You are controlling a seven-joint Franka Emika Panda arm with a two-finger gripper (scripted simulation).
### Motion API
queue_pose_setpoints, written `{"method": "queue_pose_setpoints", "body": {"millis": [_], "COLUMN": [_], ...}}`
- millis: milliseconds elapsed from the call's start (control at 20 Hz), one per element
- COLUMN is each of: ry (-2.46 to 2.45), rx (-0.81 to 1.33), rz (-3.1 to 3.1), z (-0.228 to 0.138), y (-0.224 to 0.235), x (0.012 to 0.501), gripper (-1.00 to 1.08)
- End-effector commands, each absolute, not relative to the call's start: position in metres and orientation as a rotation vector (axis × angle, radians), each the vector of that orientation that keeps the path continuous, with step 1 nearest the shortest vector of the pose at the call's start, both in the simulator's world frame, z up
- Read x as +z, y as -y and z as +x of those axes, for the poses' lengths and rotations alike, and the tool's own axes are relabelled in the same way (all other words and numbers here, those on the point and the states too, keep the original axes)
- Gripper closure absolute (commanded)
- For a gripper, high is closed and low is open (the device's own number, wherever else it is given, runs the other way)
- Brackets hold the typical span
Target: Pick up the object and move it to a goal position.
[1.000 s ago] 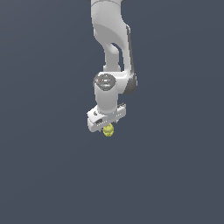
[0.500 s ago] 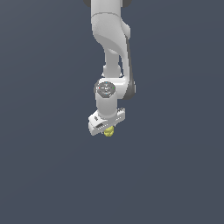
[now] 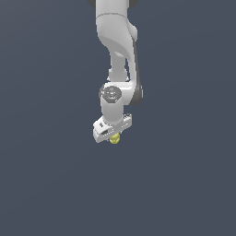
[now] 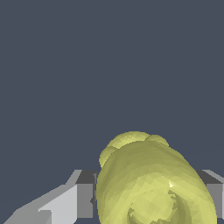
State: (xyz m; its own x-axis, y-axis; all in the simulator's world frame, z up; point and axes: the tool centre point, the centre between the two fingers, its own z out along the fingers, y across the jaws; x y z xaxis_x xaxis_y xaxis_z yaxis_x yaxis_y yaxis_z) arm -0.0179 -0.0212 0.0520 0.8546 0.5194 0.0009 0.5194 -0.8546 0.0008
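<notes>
The object is a small yellow, lumpy, roundish thing [image 3: 114,138] peeking out just under the white gripper head [image 3: 112,129] in the exterior view. In the wrist view the yellow object [image 4: 148,179] fills the space between the two fingers [image 4: 85,194], which press on its sides. My gripper [image 4: 151,197] is shut on it and holds it on the ground. Most of the object is hidden by the gripper head in the exterior view.
The white arm [image 3: 117,50] comes down from the top of the exterior view. Around and below it is only a plain dark grey-blue ground [image 3: 184,184]. No other objects show.
The gripper has come down a little to the yellow object. The fingers have closed on it.
</notes>
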Motion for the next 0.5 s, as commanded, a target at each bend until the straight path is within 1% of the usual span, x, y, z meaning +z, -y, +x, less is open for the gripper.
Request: {"method": "queue_pose_setpoints", "body": {"millis": [0, 250, 450], "ry": [-0.847, -0.847, -0.847], "rx": [0.002, 0.002, 0.002], "rz": [3.025, 3.025, 3.025], "z": [-0.018, -0.019, -0.022], "y": [0.021, 0.019, 0.016], "x": [0.052, 0.061, 0.078], "gripper": [1.08, 1.08, 1.08]}}
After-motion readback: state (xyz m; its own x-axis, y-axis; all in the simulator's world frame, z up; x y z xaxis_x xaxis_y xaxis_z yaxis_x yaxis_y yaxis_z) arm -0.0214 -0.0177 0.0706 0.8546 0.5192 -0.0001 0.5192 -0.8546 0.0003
